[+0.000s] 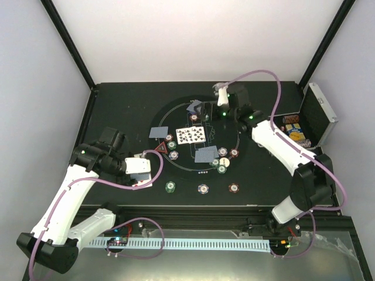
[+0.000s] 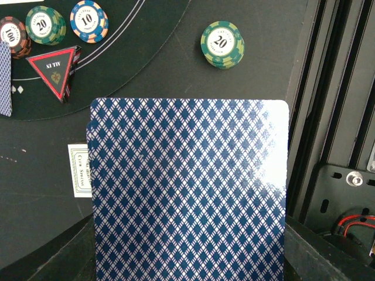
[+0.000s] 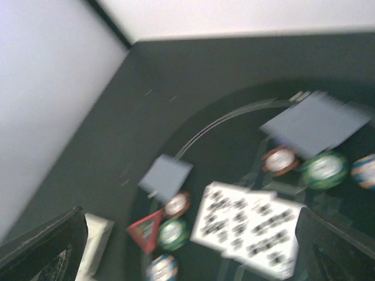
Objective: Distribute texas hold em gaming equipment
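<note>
Where the left gripper (image 1: 147, 168) clamps it beside the round black mat (image 2: 135, 47), our blue lattice-backed playing card (image 2: 187, 193) lies flat. Nearby we read "20" on green striped chips (image 2: 222, 44) and "10" on a blue-orange chip (image 2: 89, 20); the right gripper (image 3: 190, 234) gapes wide, empty.

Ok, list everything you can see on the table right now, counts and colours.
Face-up cards: overlapping row, count unclear, white, mat centre.
Face-down cards: three spots, blue-grey, on the mat.
Chips: many, green, maroon, blue, white; clusters on the mat, three more spots in front of it.
Triangle marker: one, red, mat's left side.
Button: one, white, among the near-right chips.
Mat: one, black, table middle.
Case: one, silver, open, table's right edge.
Held card: at least one, blue patterned back, in the left tool.
Left tool: one, shut on the held card.
Right tool: one, open, over the mat's far side.
</note>
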`<state>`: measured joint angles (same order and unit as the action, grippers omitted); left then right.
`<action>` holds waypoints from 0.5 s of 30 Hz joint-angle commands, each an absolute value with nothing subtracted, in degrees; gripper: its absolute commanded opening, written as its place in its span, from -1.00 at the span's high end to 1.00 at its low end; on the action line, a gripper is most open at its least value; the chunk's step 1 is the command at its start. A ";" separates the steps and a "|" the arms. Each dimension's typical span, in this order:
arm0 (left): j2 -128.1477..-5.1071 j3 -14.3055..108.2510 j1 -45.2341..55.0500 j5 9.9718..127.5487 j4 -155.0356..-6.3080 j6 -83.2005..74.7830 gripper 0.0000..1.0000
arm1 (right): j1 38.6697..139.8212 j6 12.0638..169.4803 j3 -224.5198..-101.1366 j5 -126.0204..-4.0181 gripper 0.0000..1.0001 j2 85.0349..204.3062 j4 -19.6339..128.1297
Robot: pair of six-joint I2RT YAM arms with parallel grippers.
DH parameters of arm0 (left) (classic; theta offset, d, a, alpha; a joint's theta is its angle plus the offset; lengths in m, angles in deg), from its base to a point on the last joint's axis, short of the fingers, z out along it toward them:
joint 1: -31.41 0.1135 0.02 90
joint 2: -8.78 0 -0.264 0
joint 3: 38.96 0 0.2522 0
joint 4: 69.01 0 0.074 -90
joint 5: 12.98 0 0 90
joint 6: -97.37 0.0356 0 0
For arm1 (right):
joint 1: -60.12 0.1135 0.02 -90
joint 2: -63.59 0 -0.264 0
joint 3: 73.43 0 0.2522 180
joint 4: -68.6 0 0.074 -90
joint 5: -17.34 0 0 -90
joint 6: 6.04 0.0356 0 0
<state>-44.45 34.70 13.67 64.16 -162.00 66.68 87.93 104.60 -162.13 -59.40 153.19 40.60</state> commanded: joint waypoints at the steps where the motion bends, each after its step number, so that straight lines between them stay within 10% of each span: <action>1: -44.46 36.77 13.48 62.75 -162.42 66.41 0.97 | 91.68 119.06 -154.04 -41.41 -1.00 151.27 45.17; 15: -44.70 37.29 13.48 62.17 -162.54 66.70 0.97 | 111.90 137.77 -147.51 -35.12 -0.68 153.17 57.98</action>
<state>-44.56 34.72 13.67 63.70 -161.97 66.70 108.43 131.62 -145.28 -38.64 151.62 52.06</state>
